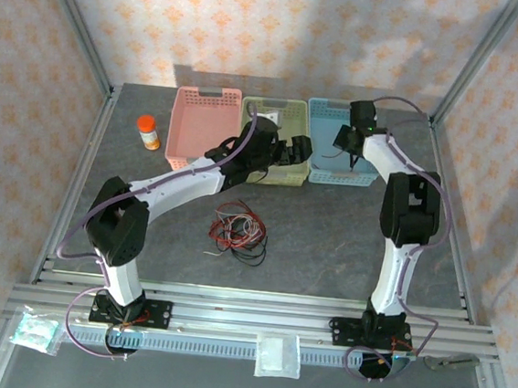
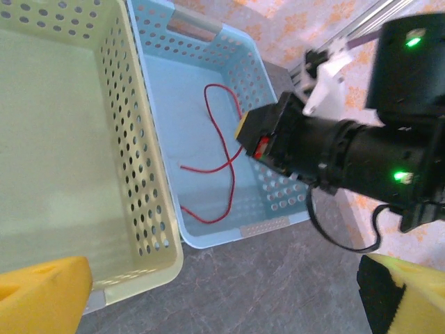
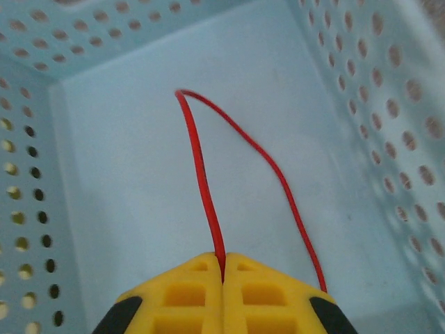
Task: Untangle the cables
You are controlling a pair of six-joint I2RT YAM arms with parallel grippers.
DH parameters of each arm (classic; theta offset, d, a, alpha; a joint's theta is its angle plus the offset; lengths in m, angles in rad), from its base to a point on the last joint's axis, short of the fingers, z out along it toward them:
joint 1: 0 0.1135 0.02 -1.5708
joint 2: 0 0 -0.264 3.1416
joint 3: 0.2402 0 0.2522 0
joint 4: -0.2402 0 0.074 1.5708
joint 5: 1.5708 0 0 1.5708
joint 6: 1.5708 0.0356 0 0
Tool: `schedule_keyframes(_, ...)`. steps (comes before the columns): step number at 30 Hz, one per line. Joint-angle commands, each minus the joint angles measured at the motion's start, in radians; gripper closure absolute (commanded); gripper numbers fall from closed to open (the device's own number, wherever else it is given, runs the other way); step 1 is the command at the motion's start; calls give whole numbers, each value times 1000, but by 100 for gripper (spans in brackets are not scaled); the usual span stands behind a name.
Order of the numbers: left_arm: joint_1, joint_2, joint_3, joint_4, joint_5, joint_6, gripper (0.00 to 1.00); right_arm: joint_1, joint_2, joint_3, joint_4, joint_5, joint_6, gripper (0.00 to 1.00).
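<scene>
A tangle of red, black and white cables (image 1: 237, 230) lies on the grey table in front of the baskets. One red cable (image 3: 198, 153) runs from the floor of the blue basket (image 3: 125, 174) up into my right gripper (image 3: 223, 268), whose yellow jaws are shut on it. In the left wrist view the same red cable (image 2: 233, 174) loops across the blue basket (image 2: 229, 233), below the right gripper (image 2: 250, 132). My left gripper (image 2: 229, 306) is open and holds nothing; it hovers over the right side of the green basket (image 2: 149, 174). From above, the left gripper (image 1: 298, 149) is at the green basket and the right gripper (image 1: 348, 146) is over the blue one.
A pink basket (image 1: 205, 129) stands left of the green one. An orange-capped bottle (image 1: 148, 132) stands at the far left of the table. Two clear packets (image 1: 277, 354) (image 1: 36, 332) lie on the near rail. Metal frame posts border the table.
</scene>
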Motion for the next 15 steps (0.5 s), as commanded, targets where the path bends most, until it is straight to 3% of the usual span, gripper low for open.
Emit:
schedule_keyframes(1, -3, 18, 34, -25, -24, -4, 1, 6, 13, 39, -28, -65, 13, 89)
schedule_keyframes(15, -4, 3, 29, -47, -51, 7, 1, 6, -70, 83, -25, -109, -12, 47)
